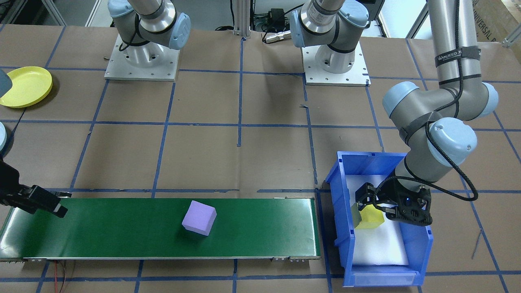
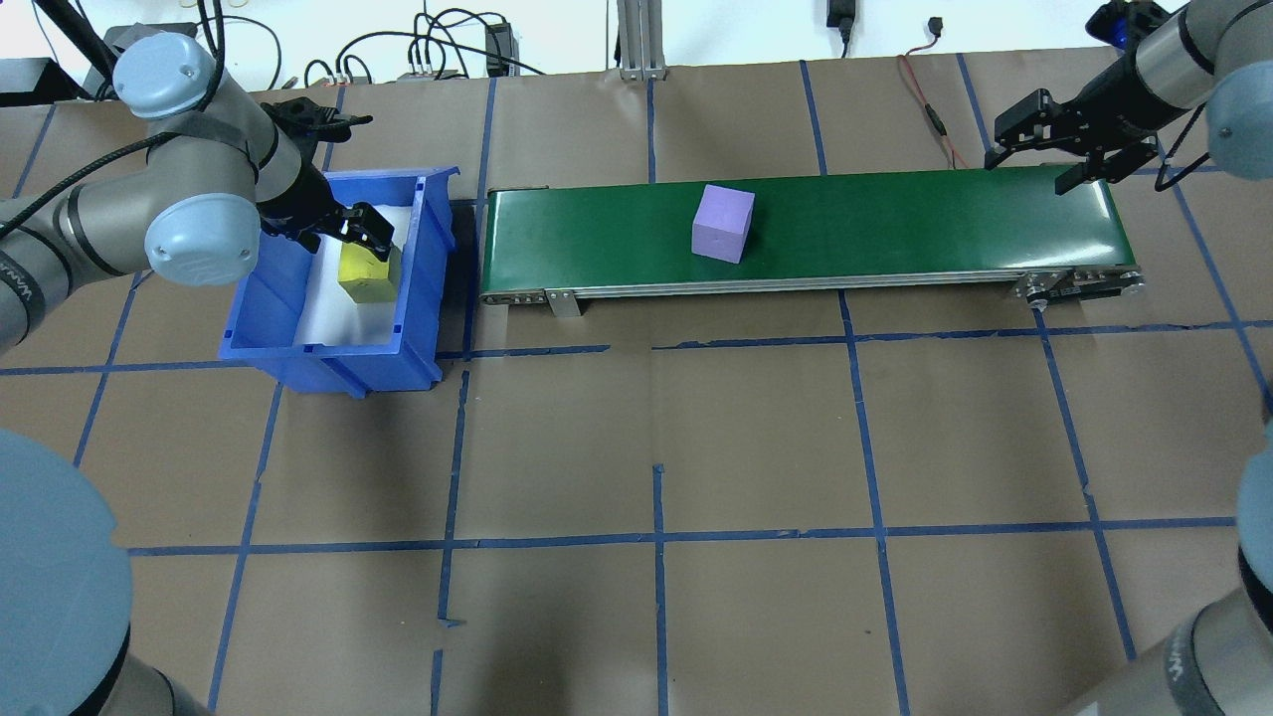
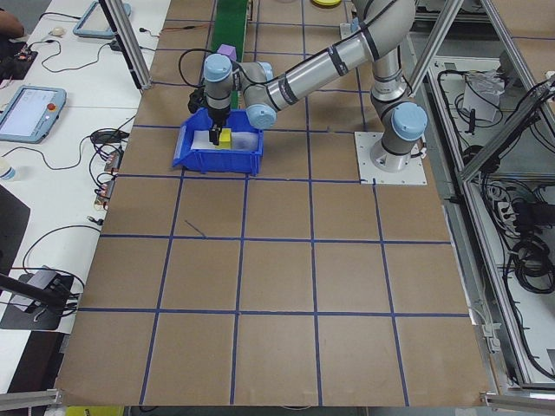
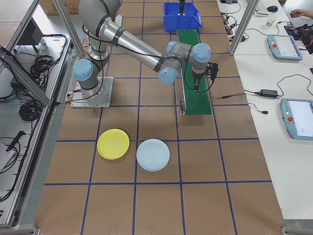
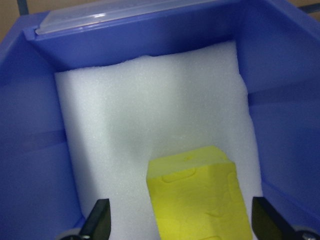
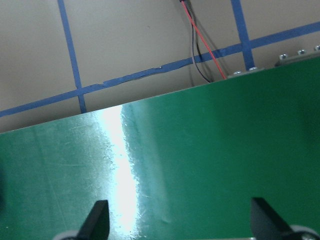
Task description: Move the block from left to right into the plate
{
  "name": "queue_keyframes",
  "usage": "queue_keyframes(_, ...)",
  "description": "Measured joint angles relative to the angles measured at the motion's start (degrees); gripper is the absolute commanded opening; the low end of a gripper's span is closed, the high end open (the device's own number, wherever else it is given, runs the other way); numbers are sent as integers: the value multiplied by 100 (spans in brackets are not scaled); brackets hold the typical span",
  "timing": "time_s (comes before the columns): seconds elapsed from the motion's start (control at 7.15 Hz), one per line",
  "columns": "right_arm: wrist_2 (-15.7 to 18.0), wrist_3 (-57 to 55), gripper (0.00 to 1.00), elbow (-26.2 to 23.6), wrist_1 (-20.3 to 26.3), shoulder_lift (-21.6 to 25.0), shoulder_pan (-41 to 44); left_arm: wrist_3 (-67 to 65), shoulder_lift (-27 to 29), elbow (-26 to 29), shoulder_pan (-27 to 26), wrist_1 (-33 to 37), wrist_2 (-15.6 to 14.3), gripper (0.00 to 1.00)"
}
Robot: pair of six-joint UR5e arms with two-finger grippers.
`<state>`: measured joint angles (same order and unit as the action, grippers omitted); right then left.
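Start with the left wrist view: at the bottom centre you see a yellow block [image 5: 202, 197] lying on white foam [image 5: 150, 120] inside the blue bin [image 5: 30, 150]. The two dark fingertips [image 5: 97, 220] of the left gripper [image 5: 182, 222] stand wide apart at the lower corners, one on each side of the block. The jaws are spread and neither pad touches it. The block sits nearer the right-hand fingertip than the left-hand one.

Turn to the right wrist view and you get only the green conveyor belt [image 6: 200, 165] with a bright glare stripe, and brown paper with blue tape above it. The right gripper [image 6: 182, 222] is also spread wide, nothing between its fingertips.

The wrist views do not show you the purple block [image 2: 723, 223]. In the overhead view it rests on the belt, a little left of the belt's middle, well apart from both grippers. There the left gripper [image 2: 358, 227] reaches into the bin at the frame's left, over the yellow block, and the right gripper [image 2: 1069, 149] hangs over the belt's far right end.

Only the right-side view shows you both plates: a yellow plate [image 4: 113, 144] and a pale blue plate [image 4: 153, 154] lie side by side on the table in the lower middle of the frame, near the belt's end. The front view catches just the yellow plate at its left edge.
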<state>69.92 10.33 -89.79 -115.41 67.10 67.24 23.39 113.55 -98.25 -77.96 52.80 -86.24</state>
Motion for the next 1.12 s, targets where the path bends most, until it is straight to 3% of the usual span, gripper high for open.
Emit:
queue_keyframes(0.42,-420,32,100,-49,-379,-222,0,42,0,-118,8,11,0,98)
queue_keyframes(0.7,-645,190,100,-164,-491,-287,0,43,0,-143,9,10,-11,92)
queue_keyframes(1.12,-926,300,100,-226,-580,-356,0,26,0,-225,9,3,-14,69)
